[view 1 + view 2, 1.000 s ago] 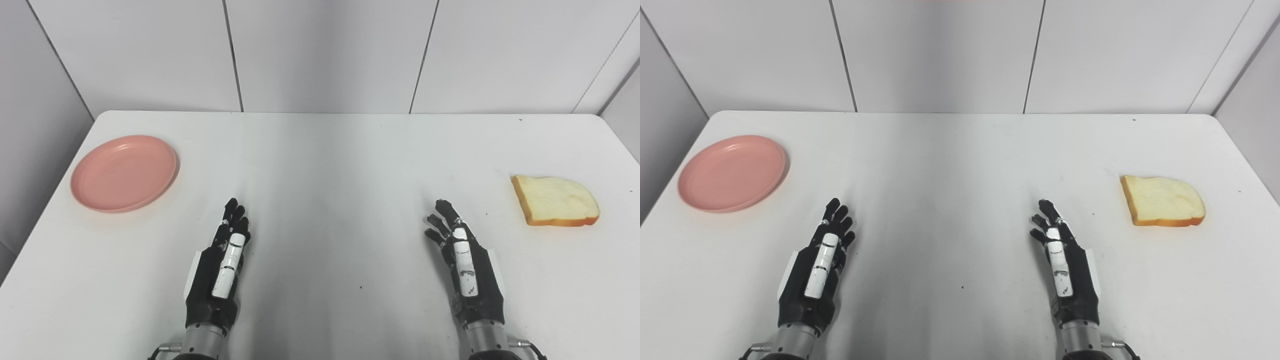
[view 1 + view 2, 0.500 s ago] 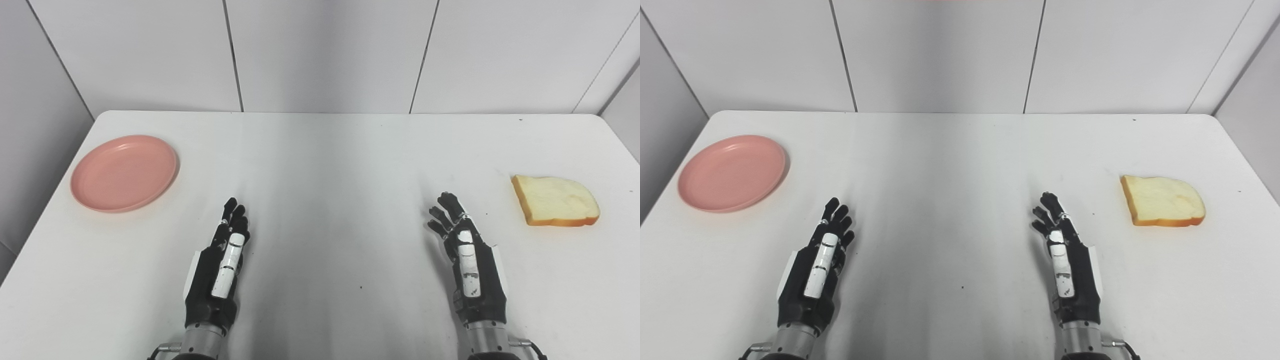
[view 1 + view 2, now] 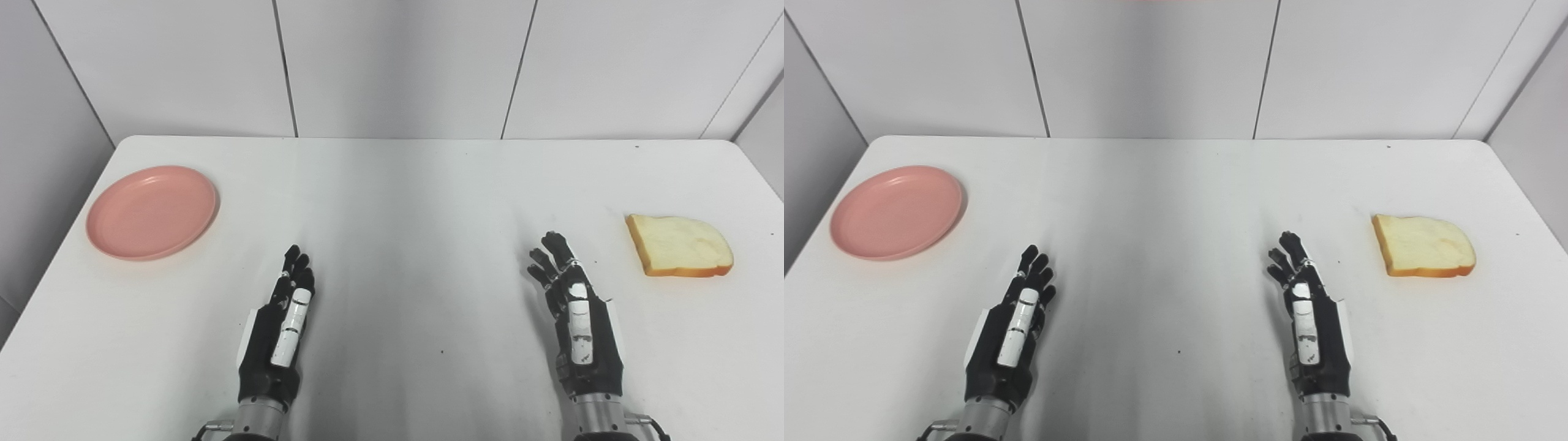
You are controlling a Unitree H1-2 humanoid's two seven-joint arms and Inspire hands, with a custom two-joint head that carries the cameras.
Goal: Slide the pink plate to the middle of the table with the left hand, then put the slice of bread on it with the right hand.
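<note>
Each black robot hand (image 3: 278,334) (image 3: 582,331) has a white thumb plate and silver metal wrist.

The round pink plate (image 3: 152,212) is seen lying flat and bare near the table's left edge, well away from the middle. The slice of bread (image 3: 680,246), pale with a golden crust, is laid flat near the right edge.

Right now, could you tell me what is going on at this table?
Nothing is being handled yet. The left hand and the right hand are both open and empty over the near part of the white table. The pink plate sits at the far left, empty, and the slice of bread lies at the far right, untouched.
</note>
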